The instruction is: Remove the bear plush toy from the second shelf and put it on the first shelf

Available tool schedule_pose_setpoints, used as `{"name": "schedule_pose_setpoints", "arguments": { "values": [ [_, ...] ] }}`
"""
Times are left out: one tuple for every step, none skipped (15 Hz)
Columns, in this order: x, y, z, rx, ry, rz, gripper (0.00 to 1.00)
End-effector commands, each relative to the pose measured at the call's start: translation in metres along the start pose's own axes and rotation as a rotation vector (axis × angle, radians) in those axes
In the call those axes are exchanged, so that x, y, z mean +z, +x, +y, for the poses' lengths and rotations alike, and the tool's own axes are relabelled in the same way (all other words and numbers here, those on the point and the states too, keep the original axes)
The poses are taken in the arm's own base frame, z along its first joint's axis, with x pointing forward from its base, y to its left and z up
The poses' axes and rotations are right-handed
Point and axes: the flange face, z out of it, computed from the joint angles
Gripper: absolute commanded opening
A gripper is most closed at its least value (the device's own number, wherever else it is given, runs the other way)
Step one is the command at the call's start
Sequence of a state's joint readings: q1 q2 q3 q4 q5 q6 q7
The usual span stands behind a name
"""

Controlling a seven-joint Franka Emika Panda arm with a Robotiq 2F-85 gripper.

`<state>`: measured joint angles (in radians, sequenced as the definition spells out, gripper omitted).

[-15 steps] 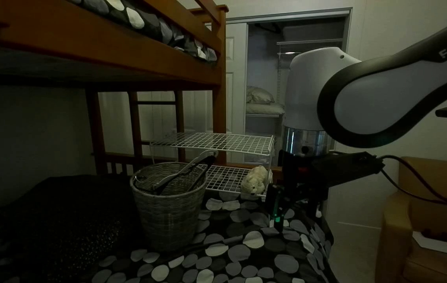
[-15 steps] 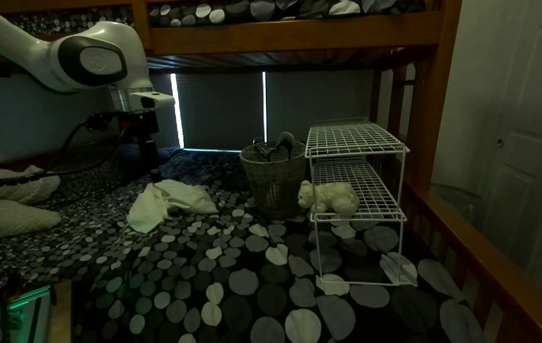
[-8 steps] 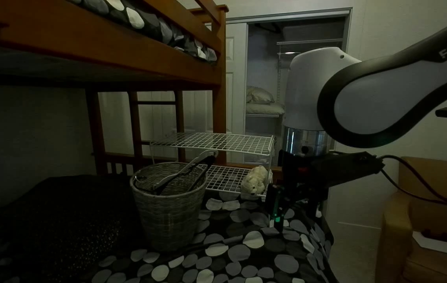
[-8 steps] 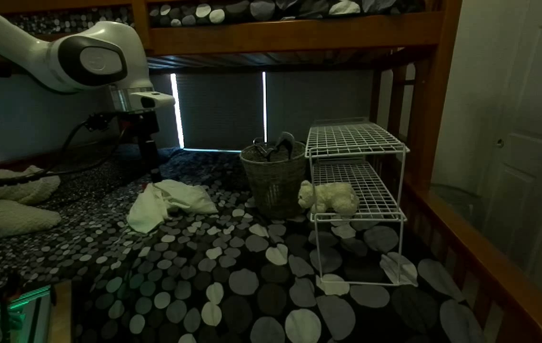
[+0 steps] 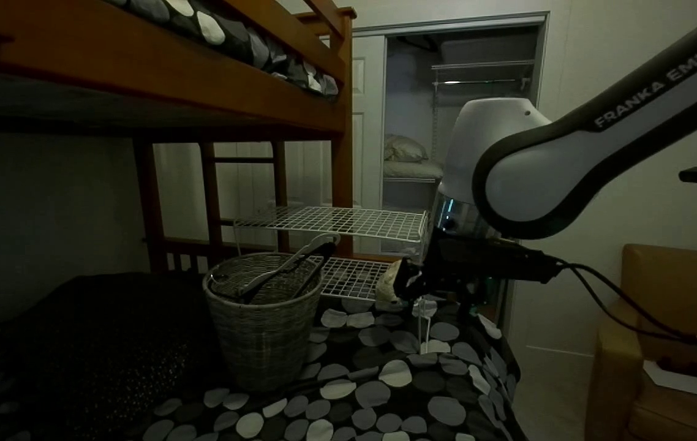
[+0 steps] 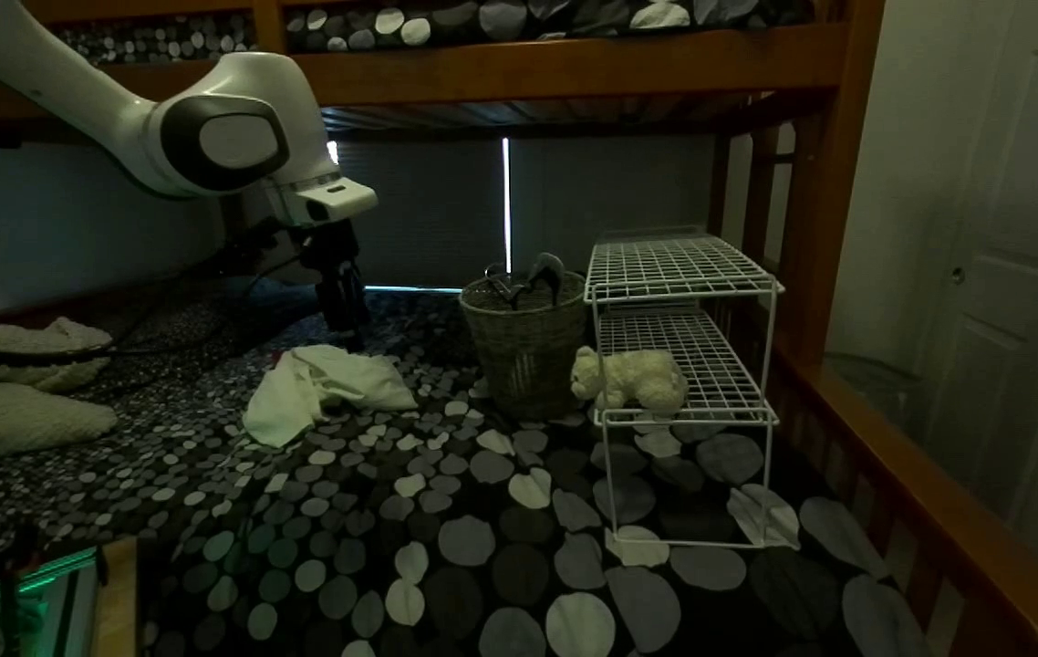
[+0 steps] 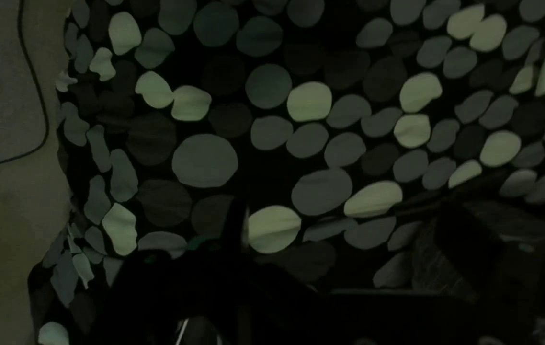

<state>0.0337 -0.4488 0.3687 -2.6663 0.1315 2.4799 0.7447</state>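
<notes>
Close in, our pincer point(image 6: 346, 327): parted and empty, tips down above the bed point(image 6: 482, 538); from it the bear plush toy point(image 6: 638, 379) lies well apart, across towards the wire rack point(image 6: 683, 296), and ours is the only arm point(image 6: 236, 132) in view.

White cloth point(image 6: 327, 388): crumpled on the bed near the pincer; we judge it out of our path.

Wicker basket point(image 6: 528, 356): upright just beside the rack, a grey-and-black thing point(image 6: 546, 270) sticking out of its mouth; we cannot tell whether basket and rack touch, but we expect it to crowd one side of our approach.

Bear's lie: on the second shelf point(image 6: 724, 356), at the end farther from the basket, head pointing to our side and jutting past the rack's side; its long axis thus runs roughly towards us, so we probably want to close across the body.

First shelf point(image 6: 679, 263): roofs over the toy and bars a straight drop; we likely must reach in low, draw the toy out, then lift.

Bunk frame point(image 6: 834, 201): wooden, beyond the rack, leaving us little room to overshoot, in our judgement.
</notes>
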Motion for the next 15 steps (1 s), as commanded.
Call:
{"name": "schedule_pose_setpoints", "arguments": {
  "values": [
    [0.013, 0.041, 0.015, 0.179, 0.045, 0.087, 1.00],
    [0.011, 0.054, 0.021, 0.222, 0.060, 0.129, 1.00],
    [0.008, 0.064, 0.025, 0.256, 0.070, 0.175, 1.00],
    [0.006, 0.075, 0.028, 0.295, 0.078, 0.217, 1.00],
    [0.004, 0.080, 0.031, 0.343, 0.071, 0.246, 1.00],
    [0.005, 0.071, 0.030, 0.271, 0.073, 0.200, 1.00],
    [0.004, 0.078, 0.033, 0.303, 0.072, 0.221, 1.00],
    [0.003, 0.082, 0.034, 0.319, 0.071, 0.230, 1.00],
    [0.002, 0.082, 0.034, 0.327, 0.072, 0.232, 1.00],
    [0.002, 0.082, 0.033, 0.329, 0.073, 0.233, 1.00],
    [0.002, 0.081, 0.032, 0.330, 0.074, 0.233, 1.00],
    [0.012, 0.084, 0.026, 0.341, 0.057, 0.203, 1.00],
    [0.027, 0.091, 0.015, 0.356, 0.039, 0.193, 1.00],
    [0.035, 0.098, 0.010, 0.374, 0.029, 0.210, 1.00],
    [0.036, 0.109, 0.011, 0.389, -0.004, 0.265, 1.00]
  ]
}}
